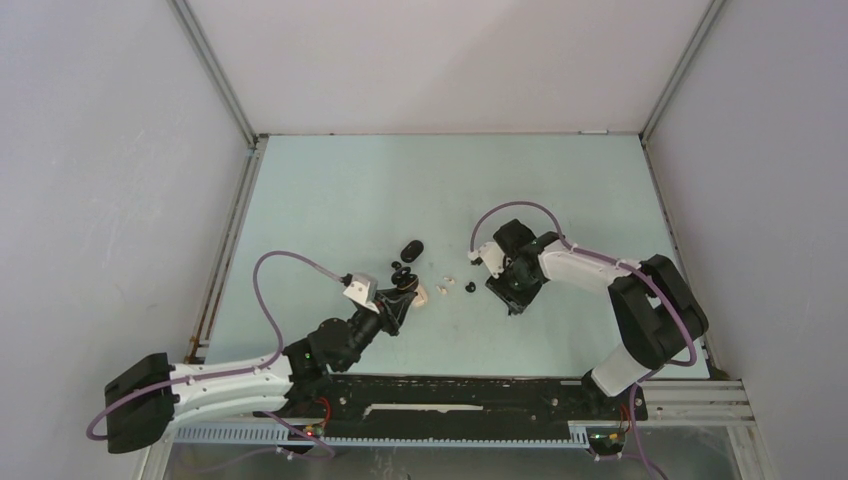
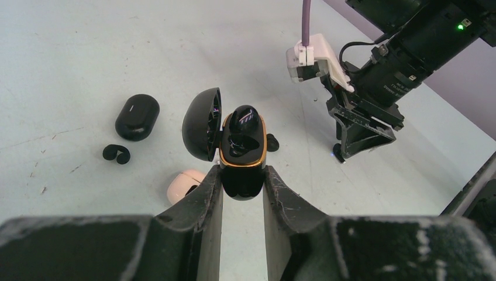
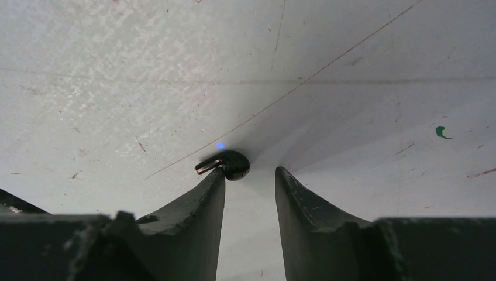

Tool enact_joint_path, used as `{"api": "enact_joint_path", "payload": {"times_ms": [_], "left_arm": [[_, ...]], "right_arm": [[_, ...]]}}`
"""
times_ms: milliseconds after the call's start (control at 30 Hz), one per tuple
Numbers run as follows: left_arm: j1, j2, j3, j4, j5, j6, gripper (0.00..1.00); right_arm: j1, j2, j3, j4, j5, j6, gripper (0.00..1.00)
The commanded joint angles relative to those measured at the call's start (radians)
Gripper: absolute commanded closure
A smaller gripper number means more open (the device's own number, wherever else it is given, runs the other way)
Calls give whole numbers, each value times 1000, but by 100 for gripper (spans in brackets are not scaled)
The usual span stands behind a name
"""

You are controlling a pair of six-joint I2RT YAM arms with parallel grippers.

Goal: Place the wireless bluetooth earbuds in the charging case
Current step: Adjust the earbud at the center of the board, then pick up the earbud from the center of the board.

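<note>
Right end effector (image 3: 250, 175): low over the surface (image 1: 400, 180), jaws standing apart with nothing between them.
Black earbud (image 3: 228, 165): lies on the surface against the tip of the finger on the left of the right wrist view, outside the gap.
Earbud axis: crosswise to the fingers; the shiny stem end points left in that view and the rounded body points right.
Left end effector (image 2: 243, 175): clamped on the near end of the charging case (image 2: 240, 146).
Case axis: runs straight away from the fingers; the lid (image 2: 202, 124) swings open to the left and the gold-rimmed mouth faces up.
Seated bud (image 2: 243, 120): glossy black, in the far pocket.
Loose black bud (image 2: 272, 142): on the surface just right of the case.
Neighbours: closed black case (image 2: 137, 116) and cream case (image 2: 184, 184), left of the held case in the left wrist view.
Room: the two end effectors are well apart; the surface runs on from them to its far edge.
</note>
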Motion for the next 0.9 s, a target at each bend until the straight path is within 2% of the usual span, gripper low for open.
{"api": "enact_joint_path", "payload": {"times_ms": [0,167,500,867], "left_arm": [[6,8,27,60,5,-8,100],[5,19,32,68,8,-7,100],[5,8,18,68,6,-19,100],[5,21,22,69,9,-21,100]], "right_arm": [[-27,-25,-4,-9,-50,-14,62],[-26,-15,-4,-4,-139,-68,65],[-46,15,-4,38,-135,-153,65],[-50,37,-4,32,-184,-171,75]]}}
